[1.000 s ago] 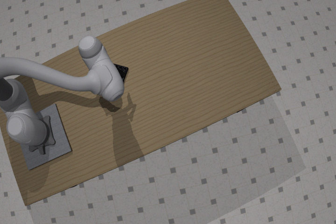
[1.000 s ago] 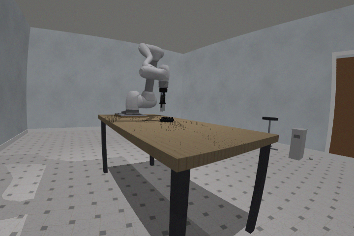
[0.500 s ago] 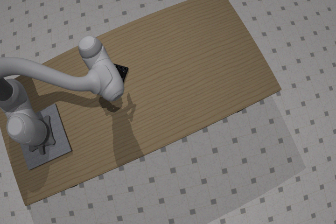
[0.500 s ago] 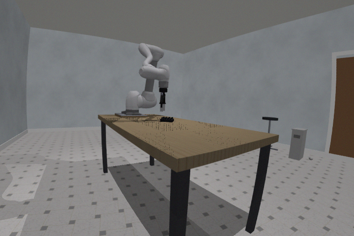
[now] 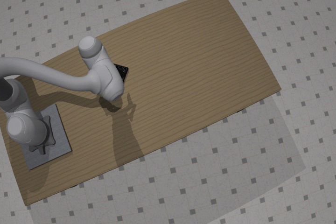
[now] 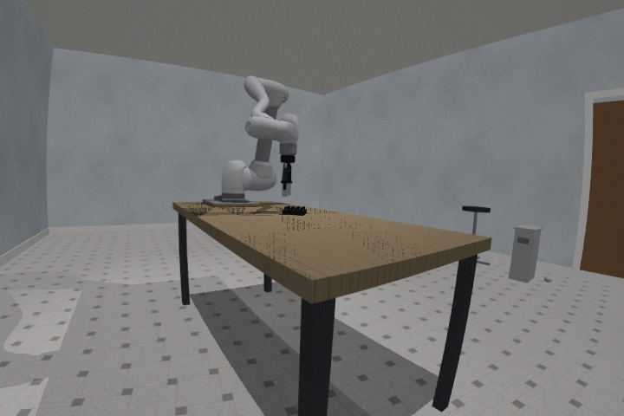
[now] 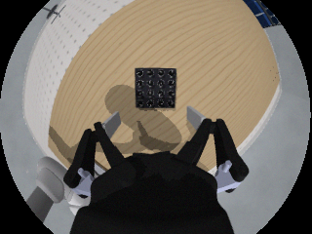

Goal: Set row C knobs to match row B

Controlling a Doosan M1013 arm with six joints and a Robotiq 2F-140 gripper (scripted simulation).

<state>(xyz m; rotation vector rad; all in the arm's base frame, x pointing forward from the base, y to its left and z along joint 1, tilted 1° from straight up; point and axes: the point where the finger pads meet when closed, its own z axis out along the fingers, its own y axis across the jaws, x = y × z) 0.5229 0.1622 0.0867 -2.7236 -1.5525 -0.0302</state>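
Observation:
The knob box [image 7: 156, 88] [image 5: 122, 71] [image 6: 294, 210] is a small black square box with rows of dark knobs, standing on the wooden table [image 5: 189, 68] [image 6: 352, 245] [image 7: 214, 46]. In the top view the arm's wrist covers most of it. The knob lines and names are too small to read. My gripper [image 7: 152, 114] [image 6: 286, 188] is open and empty, pointing down, well above the box. In the wrist view the box lies just ahead of the fingertips.
The arm's base stands on a grey plate [image 5: 59, 137] near the table's left end. A grey bin [image 6: 523, 252] and a small stand [image 6: 475, 217] are on the floor far to the right, by a brown door [image 6: 617, 186].

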